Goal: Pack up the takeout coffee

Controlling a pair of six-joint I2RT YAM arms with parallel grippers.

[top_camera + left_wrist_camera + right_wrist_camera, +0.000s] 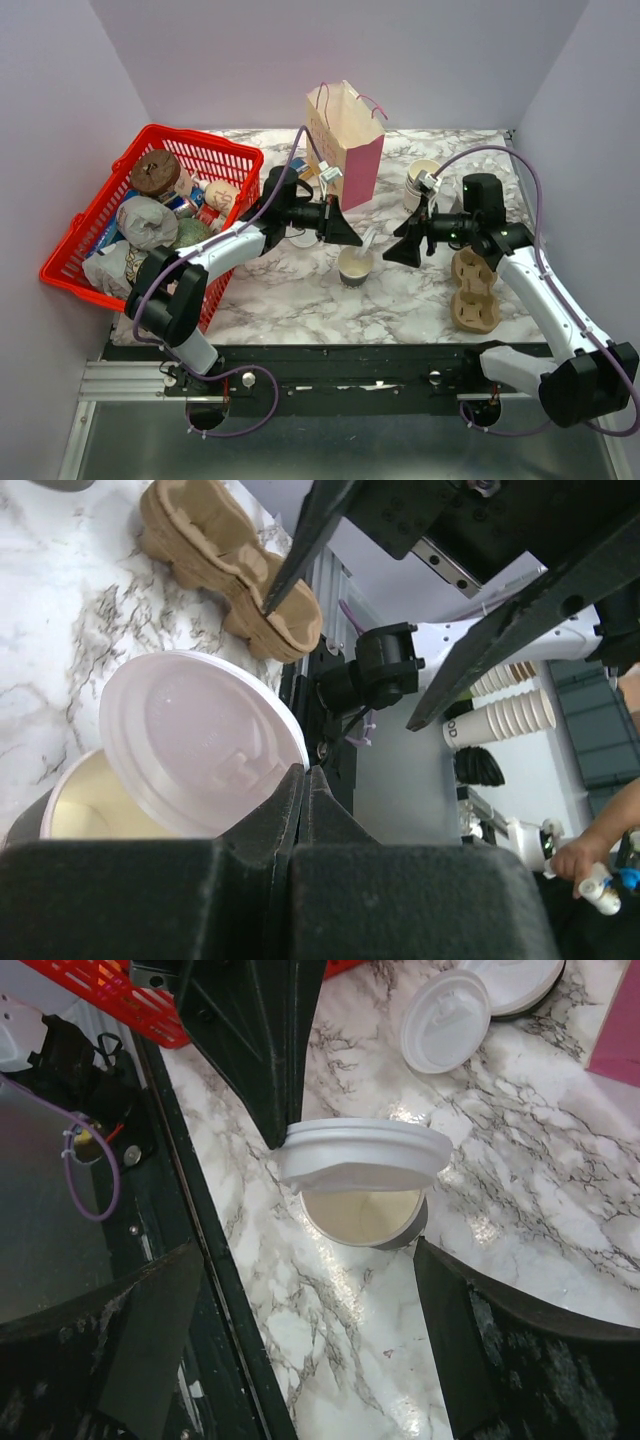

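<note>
Cup: the takeout coffee cup point(355, 266) stands upright and uncovered on the marble table point(300, 300).
Lid: a white lid point(365, 1155) hangs tilted over the cup's mouth and covers only part of it. From these views it may be resting on the rim or just clear of it.
Left gripper: the left gripper point(352, 237) is just above the cup on its left, fingers together and clamped on the lid's edge.
Right gripper: the right gripper point(398, 245) is just right of the cup, fingers wide apart and holding nothing.
Bag: the paper bag point(345, 140) stands behind the cup.
Carrier: the cardboard carrier point(473, 290) lies well to the cup's right.
Risk, seating: the lid is pinched at one edge only, so pressing down could pivot it and snap on one side while the other rides up.
Risk, tipping: nothing steadies the cup, so a sideways push from the lid could slide or topple it.
Risk, crowding: both grippers flank the cup closely, so a careless closing move could knock the lid or dent the paper wall.
</note>
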